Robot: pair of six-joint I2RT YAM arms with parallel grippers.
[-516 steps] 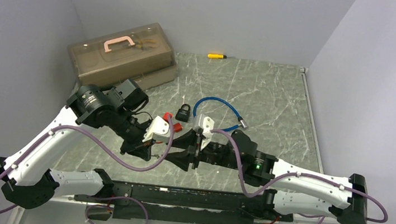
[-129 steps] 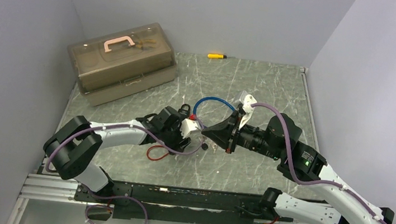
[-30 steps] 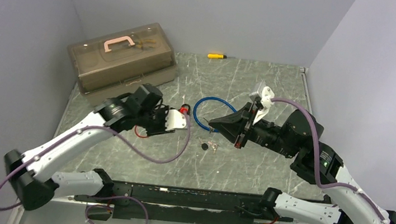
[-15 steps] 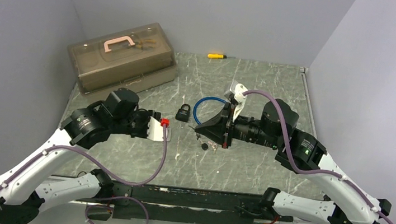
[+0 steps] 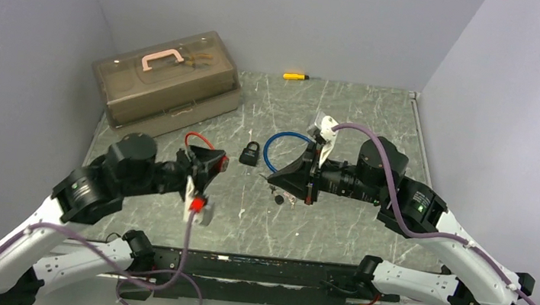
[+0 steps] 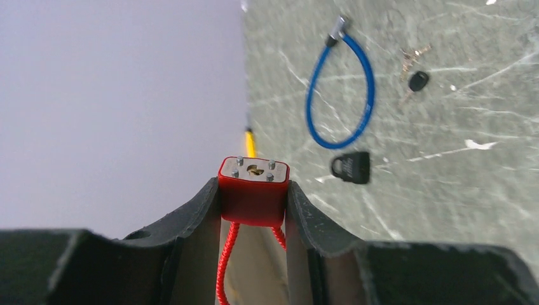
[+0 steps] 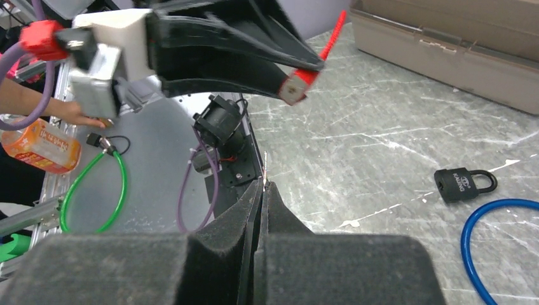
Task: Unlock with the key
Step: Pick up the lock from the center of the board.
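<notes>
Left gripper [image 6: 254,188] grasps the red padlock [image 6: 253,202] by its body, keyhole face outward, raised off the tabletop [image 5: 348,115]. Right gripper [image 7: 264,185], clenched, a thin metal sliver at its tips, is near the keys [image 5: 281,197] lying there. 1 black padlock [image 5: 250,152] lies beside the blue cable loop [image 6: 371,95].

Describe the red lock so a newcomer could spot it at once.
In front of the brown toolbox, the left claw grips the red lock. Its body and cable loop are red, unlike the black padlock lying beside the blue cable.
</notes>
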